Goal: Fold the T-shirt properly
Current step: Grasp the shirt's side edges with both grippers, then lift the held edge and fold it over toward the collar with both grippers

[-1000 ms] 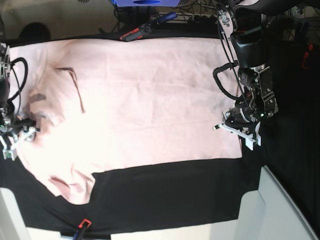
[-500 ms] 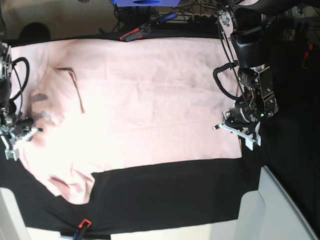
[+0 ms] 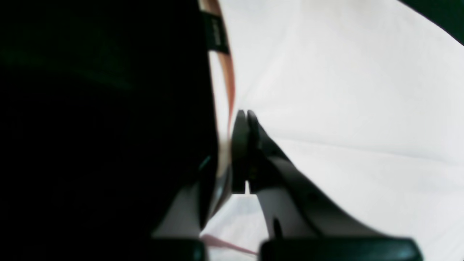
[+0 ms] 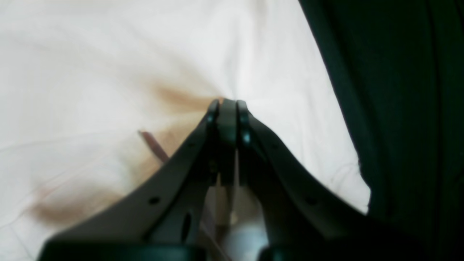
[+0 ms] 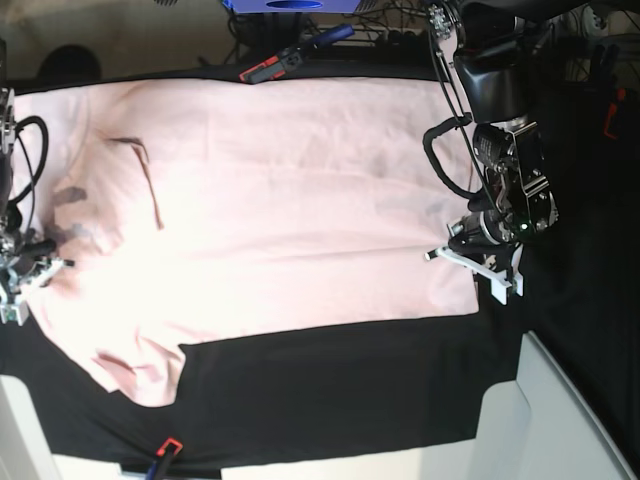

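Observation:
The pale pink T-shirt (image 5: 290, 200) lies spread, plain side up, across the black table cloth (image 5: 330, 390). One sleeve points toward the front left. My left gripper (image 5: 470, 262) is at the shirt's right hem. In the left wrist view its fingers (image 3: 246, 114) are pressed together at the edge of the T-shirt (image 3: 344, 108). My right gripper (image 5: 35, 270) sits at the shirt's left edge near the shoulder. In the right wrist view it (image 4: 227, 103) is shut, and the T-shirt (image 4: 108, 54) puckers toward its tips. A faint crease runs across the shirt between the two grippers.
A red and black clamp (image 5: 270, 68) and a blue-handled tool (image 5: 325, 38) lie just past the shirt's far edge. A white board (image 5: 560, 420) stands at the front right. A small red-edged tool (image 5: 165, 450) lies at the front edge.
My right gripper has shut on the shirt's left edge, which has drawn slightly outward. The left gripper has closed fully at the right hem and a crease has formed across the shirt.

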You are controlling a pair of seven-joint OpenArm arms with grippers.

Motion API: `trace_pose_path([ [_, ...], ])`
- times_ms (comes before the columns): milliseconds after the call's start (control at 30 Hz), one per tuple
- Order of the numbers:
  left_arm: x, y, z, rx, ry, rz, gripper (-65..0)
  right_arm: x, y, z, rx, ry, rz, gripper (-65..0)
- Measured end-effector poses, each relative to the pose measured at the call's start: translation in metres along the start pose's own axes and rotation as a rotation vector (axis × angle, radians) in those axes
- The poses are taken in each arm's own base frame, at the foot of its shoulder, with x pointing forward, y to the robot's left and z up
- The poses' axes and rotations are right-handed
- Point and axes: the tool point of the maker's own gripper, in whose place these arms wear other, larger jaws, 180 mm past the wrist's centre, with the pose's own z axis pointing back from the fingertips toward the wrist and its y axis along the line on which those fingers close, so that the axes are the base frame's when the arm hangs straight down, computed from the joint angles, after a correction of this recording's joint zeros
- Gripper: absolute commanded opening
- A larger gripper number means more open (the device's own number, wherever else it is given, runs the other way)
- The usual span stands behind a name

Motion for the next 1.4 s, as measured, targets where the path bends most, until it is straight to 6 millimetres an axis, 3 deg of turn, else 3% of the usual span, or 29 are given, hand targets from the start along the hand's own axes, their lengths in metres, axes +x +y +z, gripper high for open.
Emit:
trace_pose_path([
  [200,-0.006,0.003,0.002,0.007,0.005,-0.004,-65.0,0.004,0.001,0.0,0.002,-0.021,-0.001,-64.9],
  [500,0.01,0.006,0.024,0.013,-0.081,-0.034,-65.0,0.007,0.006,0.005,0.011,-0.071,0.03,-65.0],
  [633,0.003,0.008,0.026,0.018,-0.066,-0.04,-65.0,0.01,-0.009,0.012,-0.022,-0.127,-0.077,-65.0],
  [733,0.004,-0.003,0.029,0.012,-0.072,-0.096,-65.0,0.0,-0.019,0.019,-0.042,-0.098,-0.058,-65.0],
  [900,0.004,-0.033,0.034,-0.049,-0.087,-0.169,-65.0,0.01,-0.007,0.025,-0.013,-0.119,-0.015,-64.7],
  [967,0.001,-0.031,0.034,-0.042,-0.074,-0.169,-65.0,0.012,-0.007,0.025,-0.013,-0.115,-0.015,-60.5],
  [1133,0.001,-0.026,0.034,-0.031,-0.076,-0.168,-65.0,0.012,-0.009,0.024,-0.018,-0.103,-0.025,-31.2],
  [1233,-0.002,-0.024,0.034,-0.029,-0.07,-0.171,-65.0,0.013,-0.012,0.017,-0.024,-0.076,-0.063,-18.1],
  [1400,-0.005,-0.023,0.034,-0.027,-0.066,-0.171,-65.0,0.008,-0.014,0.01,-0.028,-0.034,-0.11,-17.0],
])
